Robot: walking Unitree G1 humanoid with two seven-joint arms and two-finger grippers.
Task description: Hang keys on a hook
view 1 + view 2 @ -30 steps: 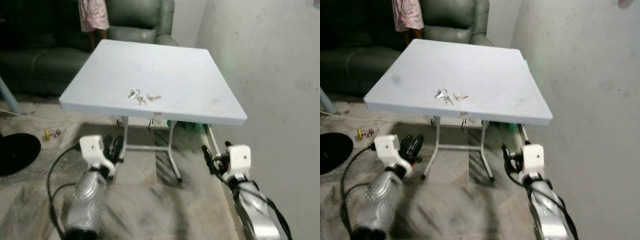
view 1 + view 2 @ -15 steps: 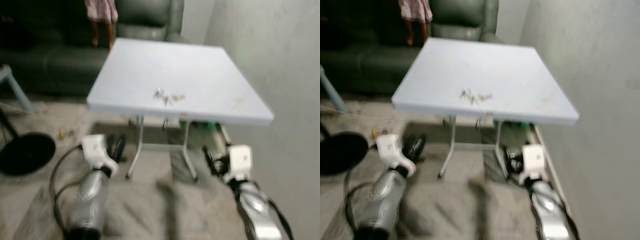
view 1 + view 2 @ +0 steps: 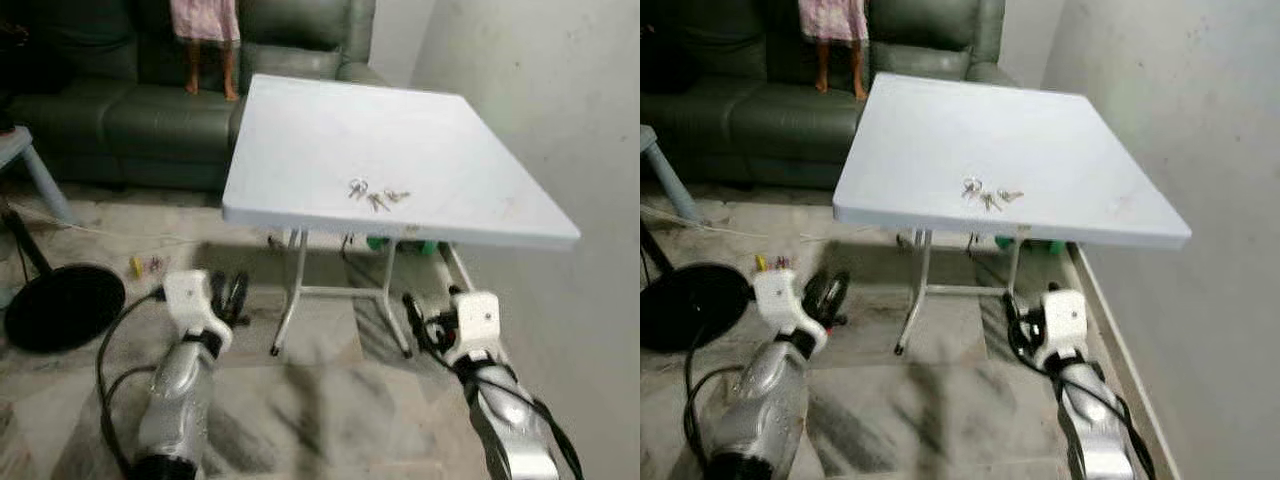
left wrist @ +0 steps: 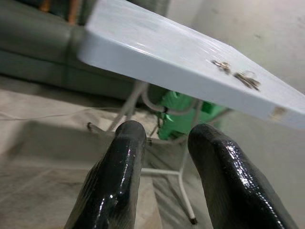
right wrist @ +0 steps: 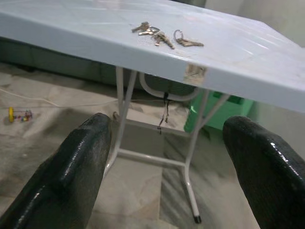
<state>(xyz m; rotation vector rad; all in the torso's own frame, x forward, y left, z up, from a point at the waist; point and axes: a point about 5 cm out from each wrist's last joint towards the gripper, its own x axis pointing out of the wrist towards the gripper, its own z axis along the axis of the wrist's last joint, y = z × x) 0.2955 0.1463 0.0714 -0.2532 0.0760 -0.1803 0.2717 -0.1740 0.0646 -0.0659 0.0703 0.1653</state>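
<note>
While I hold short of the white table, the green sofa sits behind it. Left gripper, low before the table's edge, is narrowly parted; right gripper spread wide. Keys lie near the table's front edge.

You see the white table with the keys near its front edge; both the left gripper and right gripper are in front of it.
</note>
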